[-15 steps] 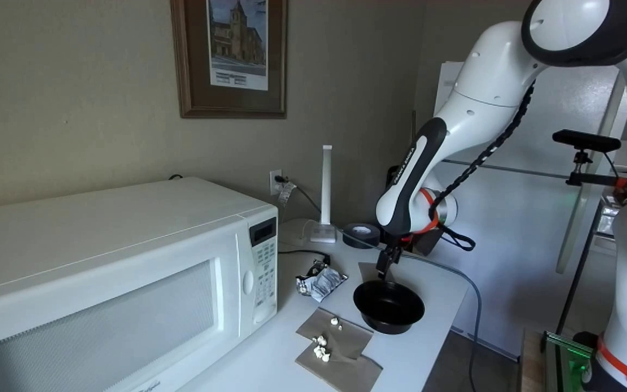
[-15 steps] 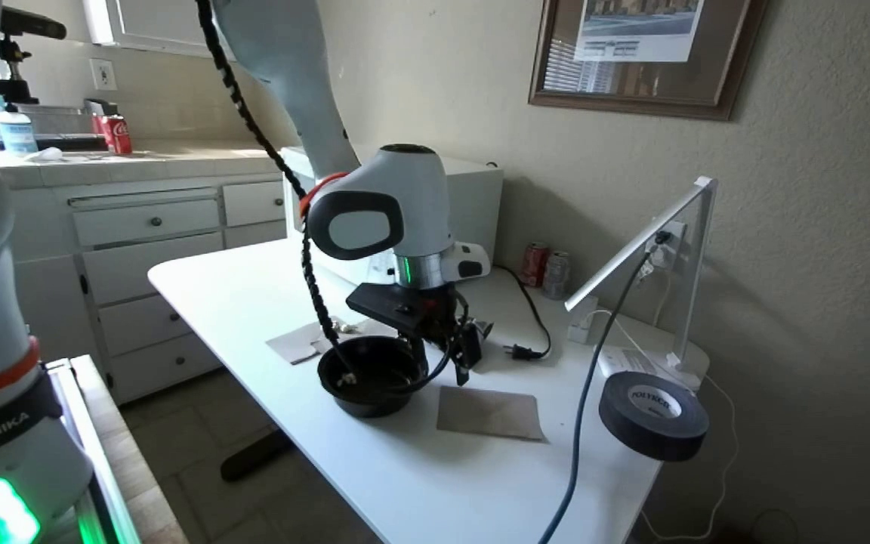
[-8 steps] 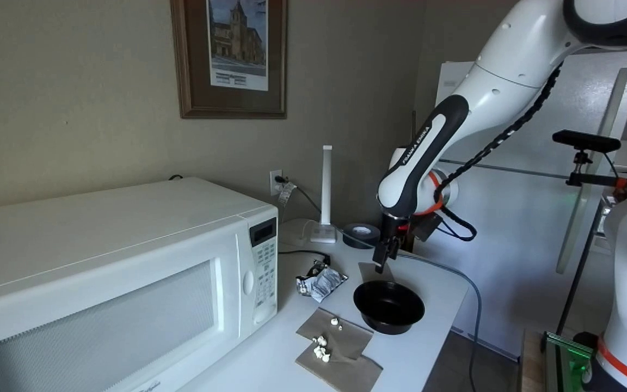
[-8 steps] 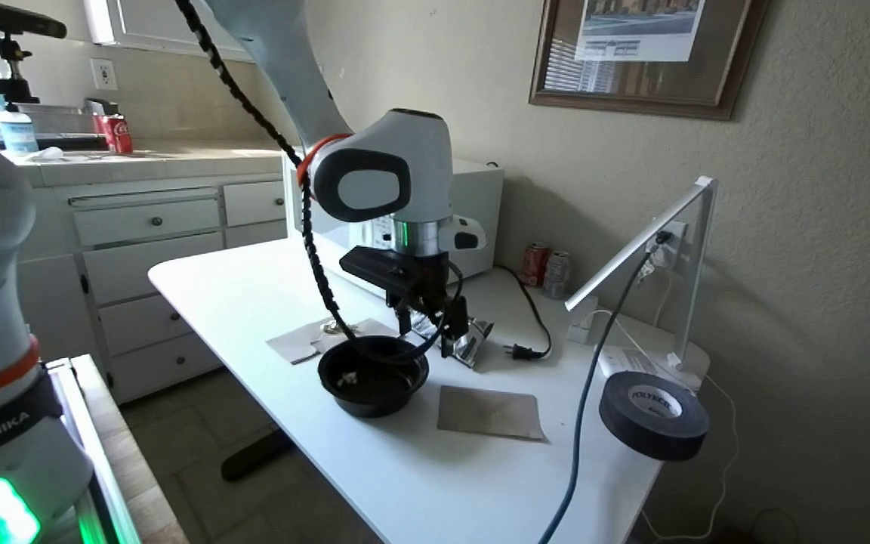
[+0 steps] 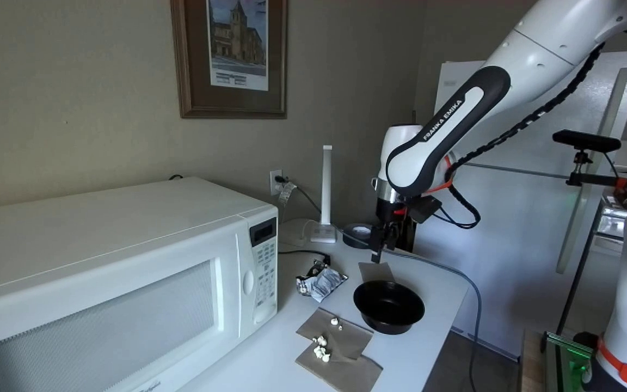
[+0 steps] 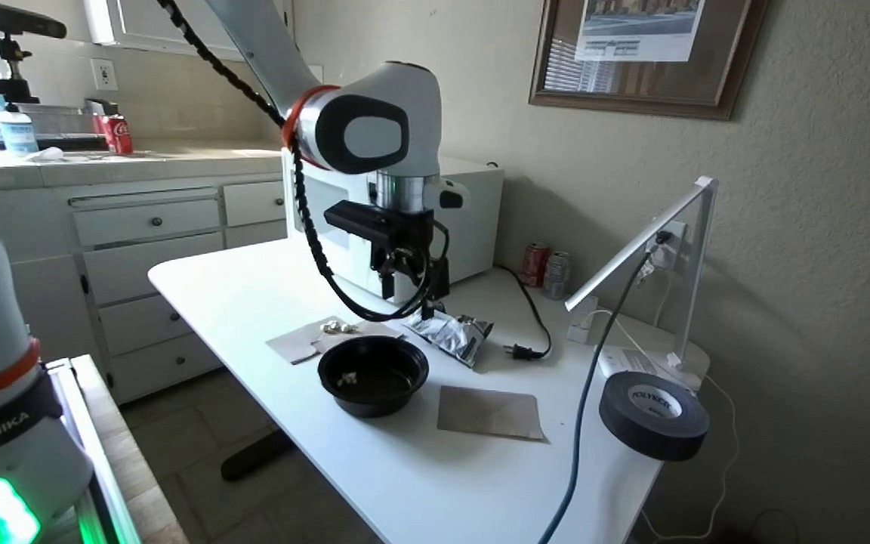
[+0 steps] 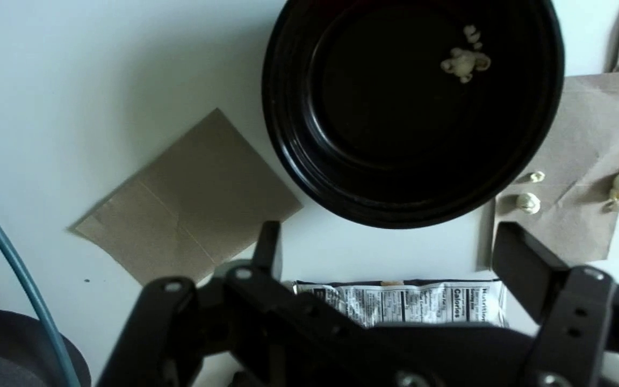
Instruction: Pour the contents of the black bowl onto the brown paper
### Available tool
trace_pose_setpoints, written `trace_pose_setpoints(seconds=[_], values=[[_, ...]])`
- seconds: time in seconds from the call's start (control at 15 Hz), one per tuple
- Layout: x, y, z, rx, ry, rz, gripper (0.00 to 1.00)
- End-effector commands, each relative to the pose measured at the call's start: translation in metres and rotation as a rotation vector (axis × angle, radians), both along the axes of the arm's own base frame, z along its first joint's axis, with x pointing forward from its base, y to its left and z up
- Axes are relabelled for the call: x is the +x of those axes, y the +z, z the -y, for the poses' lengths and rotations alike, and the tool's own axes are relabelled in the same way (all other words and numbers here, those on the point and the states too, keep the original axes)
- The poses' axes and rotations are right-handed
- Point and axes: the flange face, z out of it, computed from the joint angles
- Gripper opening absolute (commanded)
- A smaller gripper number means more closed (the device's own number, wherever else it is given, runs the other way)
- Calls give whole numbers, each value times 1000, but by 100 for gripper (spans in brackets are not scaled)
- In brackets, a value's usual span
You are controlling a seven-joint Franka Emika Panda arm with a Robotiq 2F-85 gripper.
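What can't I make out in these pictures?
Wrist view: upper rim of the round black bowl, cut by the top edge.
Wrist view: lower part of the silver foil packet, behind the black claw.
Both exterior views: top of the rectangular brown-framed picture, cut by the top edge.

Franka Emika Panda arm [image 5: 531, 71], one: white with black trim. Forearm [image 6: 273, 57]: slanting down to the wrist [image 6: 405, 113] in both exterior views. Flange [image 6: 402, 194], silver: facing downward below the wrist. Pincer [image 7: 390, 236], black: pointing down; jaws standing well apart in the wrist view. Fingers [image 7: 527, 269], two: one on either side of the gap. Base [image 6: 50, 468]: upright, green light [image 6: 8, 514] glowing.
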Motion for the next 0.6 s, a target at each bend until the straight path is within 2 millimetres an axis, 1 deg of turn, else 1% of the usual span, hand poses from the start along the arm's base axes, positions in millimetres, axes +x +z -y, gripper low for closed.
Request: trace_pose_setpoints(seconds=[0.0,0.07,0.13,0.27,0.53], values=[[-13,17,-9,11,-18,-15,100],[-14,19,-10,11,-18,-14,100],[-4,14,-7,10,-2,-2,100],[-3,18,-8,9,0,5,100],[-3,17,-8,8,0,3,100]])
